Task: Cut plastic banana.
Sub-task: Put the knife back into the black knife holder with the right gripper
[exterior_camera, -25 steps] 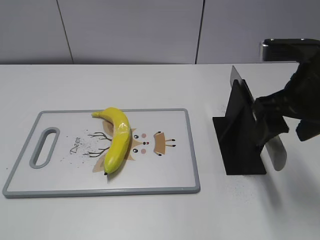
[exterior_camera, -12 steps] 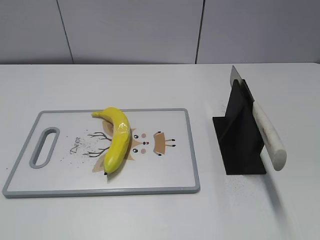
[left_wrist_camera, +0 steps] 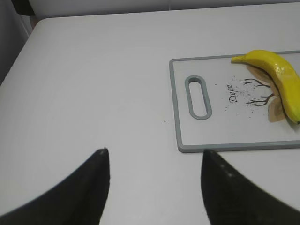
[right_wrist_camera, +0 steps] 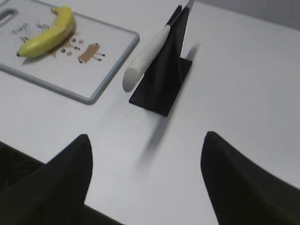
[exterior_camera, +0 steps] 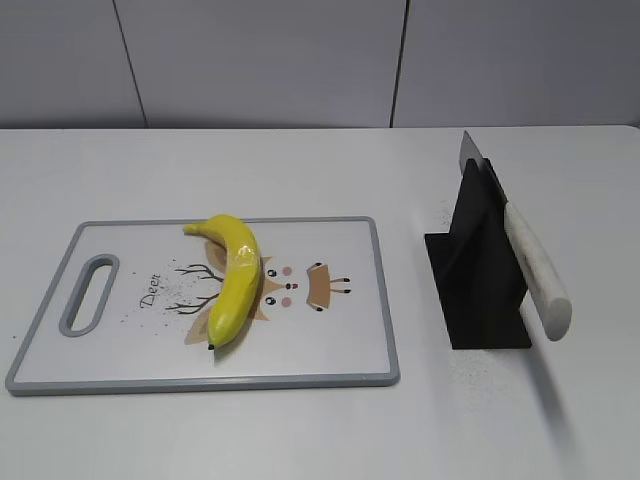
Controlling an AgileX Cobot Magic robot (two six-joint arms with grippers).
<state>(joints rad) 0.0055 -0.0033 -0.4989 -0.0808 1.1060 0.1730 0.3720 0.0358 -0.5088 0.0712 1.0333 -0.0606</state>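
Observation:
The plastic banana (exterior_camera: 233,276) lies whole on a white cutting board (exterior_camera: 330,340) with a grey rim; it also shows in the left wrist view (left_wrist_camera: 279,75) and the right wrist view (right_wrist_camera: 47,33). A knife with a white handle (exterior_camera: 535,270) rests in a black stand (exterior_camera: 480,270), handle toward the front; the right wrist view shows it too (right_wrist_camera: 147,56). My left gripper (left_wrist_camera: 154,152) is open and empty over bare table left of the board (left_wrist_camera: 225,136). My right gripper (right_wrist_camera: 146,138) is open and empty, in front of the stand. Neither gripper shows in the exterior view.
The white table (exterior_camera: 300,430) carries the board at the left and the knife stand at the right. A grey wall stands behind. The board has a handle slot (exterior_camera: 88,293) at its left end.
The right arm, which was at the knife handle one second ago, has drawn back out of the exterior view. The knife stays in its stand. The banana has not moved.

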